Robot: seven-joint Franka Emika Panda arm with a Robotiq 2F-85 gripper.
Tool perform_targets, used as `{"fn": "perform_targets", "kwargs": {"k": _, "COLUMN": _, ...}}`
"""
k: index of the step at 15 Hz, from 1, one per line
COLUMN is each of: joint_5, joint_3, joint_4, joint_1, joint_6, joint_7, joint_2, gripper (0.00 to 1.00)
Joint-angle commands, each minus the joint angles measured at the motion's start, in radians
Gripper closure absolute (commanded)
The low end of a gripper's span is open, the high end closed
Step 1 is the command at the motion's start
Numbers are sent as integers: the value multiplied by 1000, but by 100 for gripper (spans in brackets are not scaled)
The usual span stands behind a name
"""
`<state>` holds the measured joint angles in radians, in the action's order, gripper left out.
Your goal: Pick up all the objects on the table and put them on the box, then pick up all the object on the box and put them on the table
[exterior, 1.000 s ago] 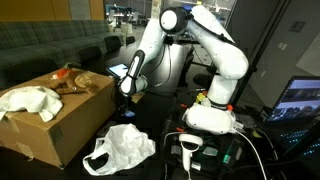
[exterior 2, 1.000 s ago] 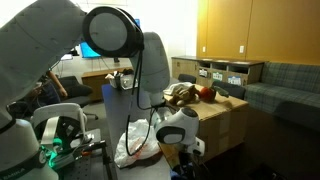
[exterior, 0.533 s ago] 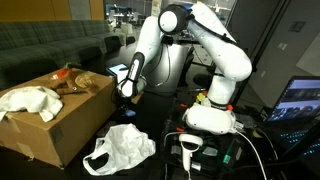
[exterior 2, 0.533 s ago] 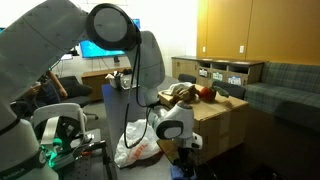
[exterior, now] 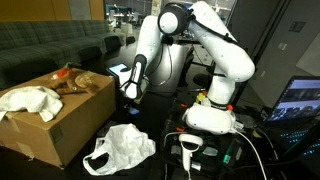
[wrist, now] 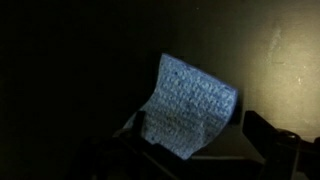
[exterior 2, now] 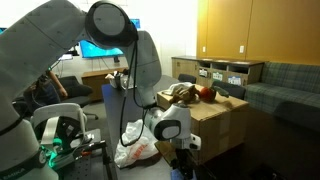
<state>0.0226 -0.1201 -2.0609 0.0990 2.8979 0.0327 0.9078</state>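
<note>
The wrist view is dark. A flat blue square (wrist: 185, 100) lies on the black table, straight below my gripper (wrist: 194, 118). The gripper is open, with one dark finger on each side of the square and nothing held. In both exterior views the gripper (exterior: 126, 96) (exterior 2: 180, 152) hangs low beside the brown cardboard box (exterior: 60, 125) (exterior 2: 215, 118). On the box lie a white cloth (exterior: 30, 100), an orange-red piece (exterior: 64, 71) (exterior 2: 207, 93) and a brown stick-like piece (exterior: 74, 88). A white plastic bag (exterior: 122, 148) (exterior 2: 135, 148) lies on the table (exterior: 155, 120) in front of the box.
A white VR hand controller (exterior: 190, 150) stands near the robot's base, among cables. A glowing laptop screen (exterior: 300, 100) is at the side. A dark sofa (exterior: 50, 45) stands behind the box, and wooden cabinets (exterior 2: 235, 40) line the far wall.
The arm's wrist has drifted slightly sideways, away from the box. The gripper has stayed open, and the objects have not moved.
</note>
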Motion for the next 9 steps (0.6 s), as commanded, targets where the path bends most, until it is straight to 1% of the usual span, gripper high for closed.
{"fn": "perform_targets", "kwargs": {"k": 1, "joint_5": 30, "joint_3": -21, "joint_4": -92, "joint_1": 10, "joint_6": 63, "joint_7": -25, "joint_2": -63, "gripper": 0}}
{"fn": "perform_targets", "kwargs": {"k": 5, "joint_5": 32, "joint_3": -34, "joint_4": -165, "joint_1": 14, "joint_6": 133, "joint_7": -16, "joint_2": -108, "gripper": 0}}
{"fn": "perform_targets", "kwargs": {"k": 9, "joint_5": 32, "joint_3": -26, "joint_4": -171, "joint_1": 4, "joint_6": 143, "joint_7": -5, "joint_2": -114, "gripper": 0}}
